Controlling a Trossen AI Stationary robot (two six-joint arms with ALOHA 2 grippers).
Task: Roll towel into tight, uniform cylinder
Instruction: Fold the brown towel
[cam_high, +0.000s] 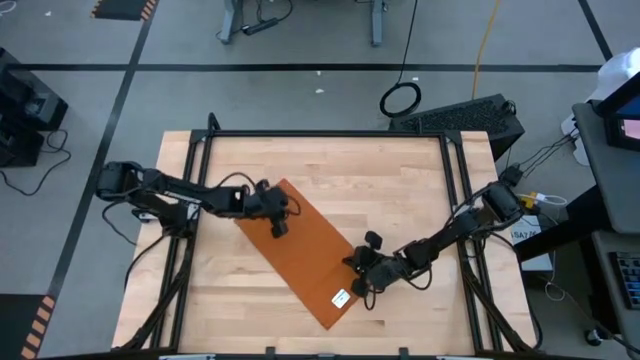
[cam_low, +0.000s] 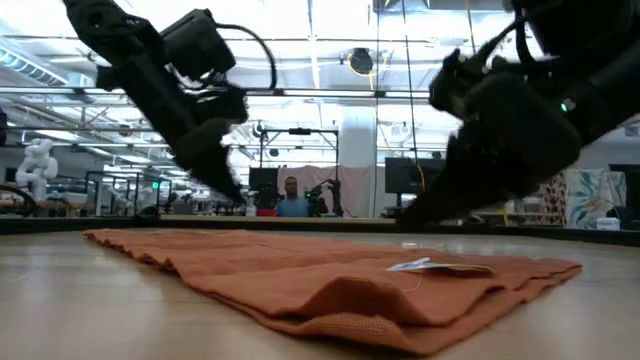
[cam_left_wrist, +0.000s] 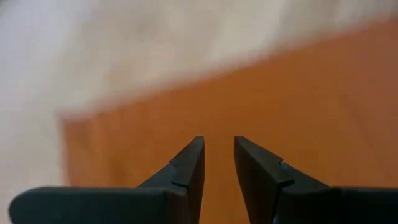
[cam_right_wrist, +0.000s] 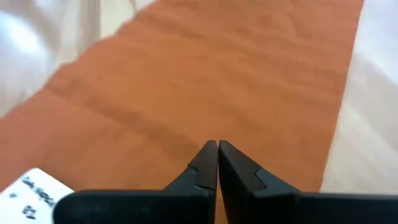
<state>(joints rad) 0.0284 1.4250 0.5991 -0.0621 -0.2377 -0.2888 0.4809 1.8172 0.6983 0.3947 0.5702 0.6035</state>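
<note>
While towel (cam_high: 308, 248) lies flat, left pincer (cam_high: 278, 228) perhaps touching, right pincer (cam_high: 354, 262) closed.

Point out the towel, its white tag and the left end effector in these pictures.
towel (cam_high: 300, 240): high view, middle of the flat orange cloth.
white tag (cam_high: 341, 298): high view, centre of the tag near the towel's corner.
left end effector (cam_left_wrist: 219, 163): left wrist view, the gap between its two parted fingertips.

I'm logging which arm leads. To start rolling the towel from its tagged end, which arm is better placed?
Probably the right. The right gripper, shut, hangs over the towel close to the white tag at its near end. The left gripper, slightly open, is over the far end.
</note>
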